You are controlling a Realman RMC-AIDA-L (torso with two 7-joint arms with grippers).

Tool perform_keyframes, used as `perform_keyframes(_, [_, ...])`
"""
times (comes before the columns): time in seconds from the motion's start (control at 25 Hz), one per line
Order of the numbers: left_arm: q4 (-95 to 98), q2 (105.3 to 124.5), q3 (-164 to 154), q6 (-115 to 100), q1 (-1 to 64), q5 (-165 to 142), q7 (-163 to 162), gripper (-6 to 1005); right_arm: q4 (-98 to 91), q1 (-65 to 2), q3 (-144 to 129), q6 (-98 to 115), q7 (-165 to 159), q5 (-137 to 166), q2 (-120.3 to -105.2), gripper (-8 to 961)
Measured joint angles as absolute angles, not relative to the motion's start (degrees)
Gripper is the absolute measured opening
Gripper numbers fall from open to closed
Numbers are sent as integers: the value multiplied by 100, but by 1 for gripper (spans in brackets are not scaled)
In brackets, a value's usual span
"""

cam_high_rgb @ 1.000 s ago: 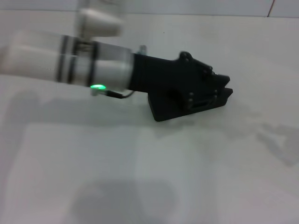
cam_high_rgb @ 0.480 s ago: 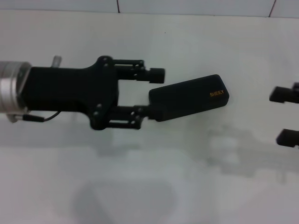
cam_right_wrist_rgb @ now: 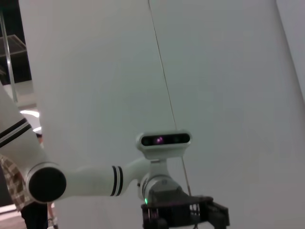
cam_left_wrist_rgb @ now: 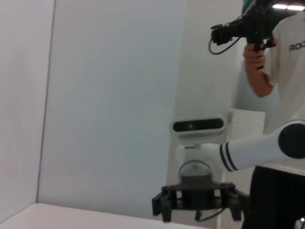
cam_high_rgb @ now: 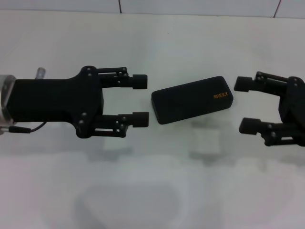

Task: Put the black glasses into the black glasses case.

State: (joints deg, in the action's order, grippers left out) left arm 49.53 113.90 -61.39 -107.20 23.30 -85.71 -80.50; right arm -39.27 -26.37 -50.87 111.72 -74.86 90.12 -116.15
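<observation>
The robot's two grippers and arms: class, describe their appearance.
The left gripper and right gripper are matte black, each with two linkage fingers ending in blocky black pads. A thin black cable loops beneath the left one's wrist. The arms are white tubes with dark bands, and pale camera modules sit above the wrists.

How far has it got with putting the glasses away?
Possibly done: the black glasses case lies shut on the white table, and no glasses are in sight, so whether they are inside is hidden. The left hand and right hand flank it, both open and empty. Nothing visible remains.
</observation>
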Motion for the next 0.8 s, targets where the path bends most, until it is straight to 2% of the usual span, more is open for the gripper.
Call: perform_keyframes(0.8, [4423, 11334, -5935, -10668, 2267, -8691, -7600, 731, -3831, -2854, -5562, 10854, -7457, 8591, -11619, 856])
